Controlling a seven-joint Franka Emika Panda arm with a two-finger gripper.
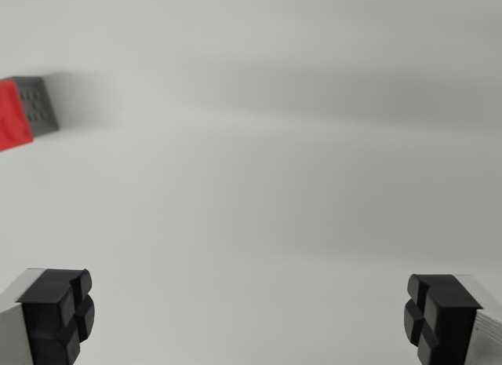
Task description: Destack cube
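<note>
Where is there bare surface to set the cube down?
Bare white surface runs from the open gripper across the middle and the wrist view's right. Only the far left edge is taken, by the red cube and grey cube.

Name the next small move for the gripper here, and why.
Probably shift toward the wrist view's left: the red cube and the grey cube sit cut off at the left edge, while the open gripper holds nothing over the bare white surface.
</note>
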